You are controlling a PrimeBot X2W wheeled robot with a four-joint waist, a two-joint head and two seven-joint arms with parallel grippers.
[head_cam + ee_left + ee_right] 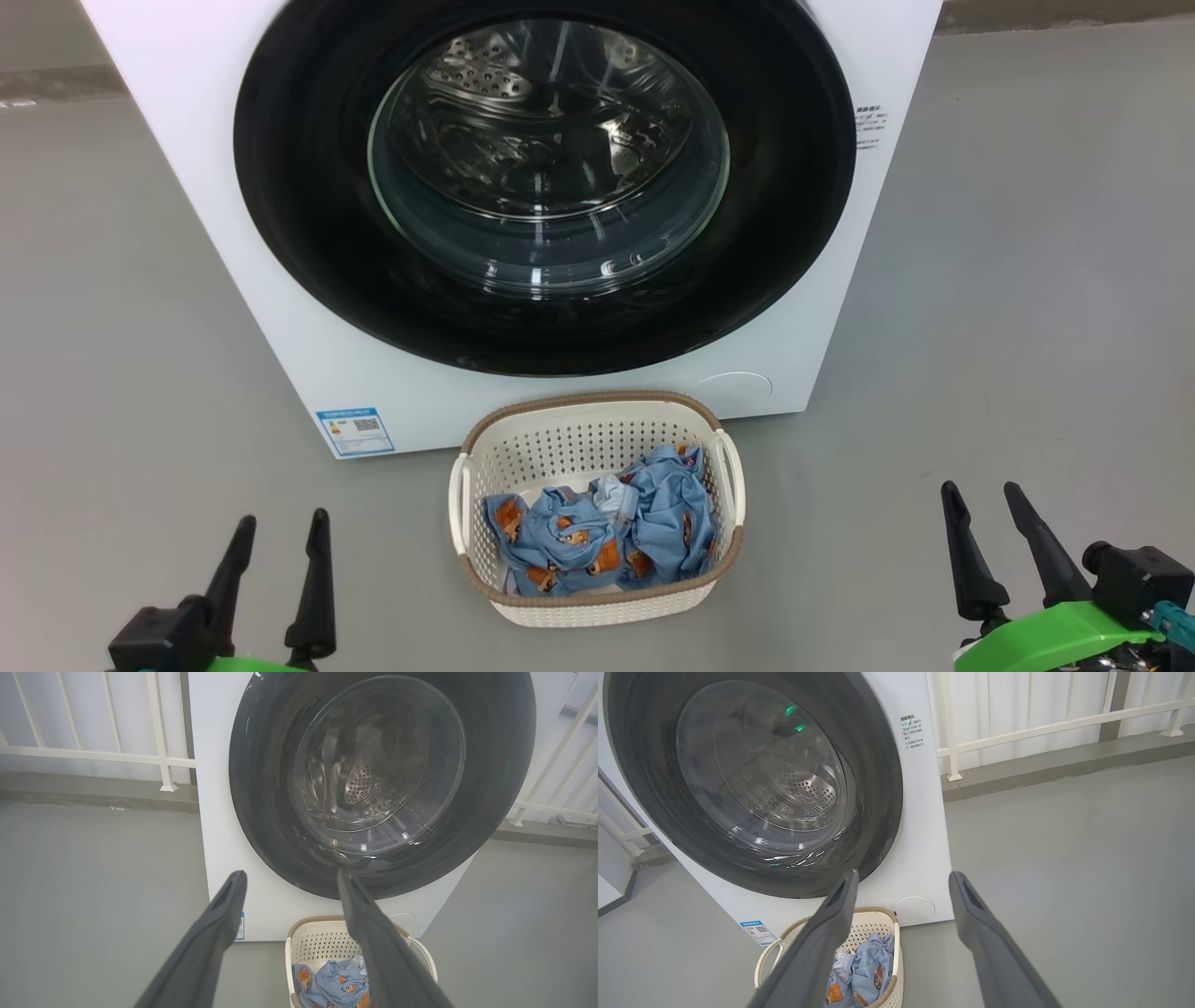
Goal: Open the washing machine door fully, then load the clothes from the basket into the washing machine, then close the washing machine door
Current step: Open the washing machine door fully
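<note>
At the lower left of the head view the left claw [283, 519] is hovering over the grey floor [112, 327] with its two dark fingers spread apart and pointing up, gripping nothing. Just to its right the washing machine [187, 140] is standing on the floor, its white front facing the robot, and a small blue label sticker [355, 431] is showing on its lower left corner. The washing machine door [299, 187] is sitting closed against that front, its wide black rim taking up most of the panel, and the perforated steel drum [504, 84] is showing through the bulging glass centre. Below the door, the basket [597, 399] is resting on the floor just in front of the machine, roughly midway between the two claws and well apart from both. The clothes [607, 537] are lying crumpled in its bottom, light blue with orange-brown figures, piled toward the near and right sides, leaving part of the far perforated wall bare. Just beyond the basket's right end a round cap [733, 392] is showing low on the machine's front, and small printed text [869, 126] is running down the panel to the right of the door. In the wrist views a white railing [1017, 732] is standing behind the machine. At the lower right the right claw [980, 487] is also hanging over bare floor, its fingers parted and holding nothing, with a green part of the wrist [1055, 635] showing beneath it.
</note>
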